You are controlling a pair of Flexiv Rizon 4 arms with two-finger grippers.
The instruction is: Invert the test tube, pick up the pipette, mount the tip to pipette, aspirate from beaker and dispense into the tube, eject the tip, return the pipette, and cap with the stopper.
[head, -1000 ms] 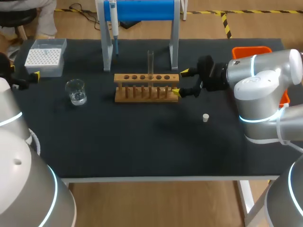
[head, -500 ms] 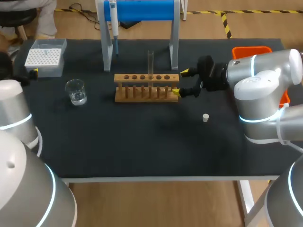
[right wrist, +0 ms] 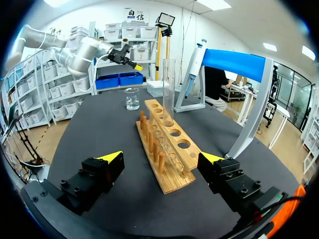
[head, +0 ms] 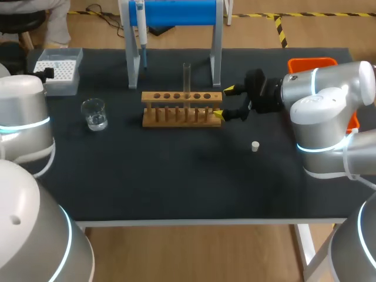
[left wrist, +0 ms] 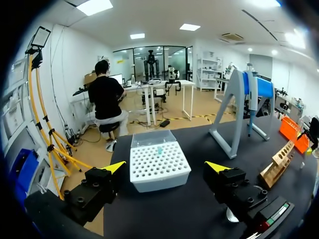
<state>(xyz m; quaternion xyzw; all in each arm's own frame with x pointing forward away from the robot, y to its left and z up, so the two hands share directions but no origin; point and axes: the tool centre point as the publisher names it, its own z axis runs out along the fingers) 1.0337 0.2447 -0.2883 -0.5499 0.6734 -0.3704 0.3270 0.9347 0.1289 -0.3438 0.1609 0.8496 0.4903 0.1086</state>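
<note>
Swinging my left gripper (left wrist: 166,168) round this past second, I now have the tip box (left wrist: 159,164) just ahead of its wide-open, empty fingers. My right gripper (head: 224,102) hasn't budged, fingers spread at the wooden rack's (head: 182,110) end. The test tube (head: 187,76) stands upright in the rack (inversion looks done), so the pipette (head: 141,26), hanging on its blue stand (head: 176,12), is next.

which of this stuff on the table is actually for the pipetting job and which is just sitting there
For the job: test tube, pipette, tip box, beaker, stopper.

Not named in the job: wooden rack, blue stand, orange bin, use unclear.
</note>
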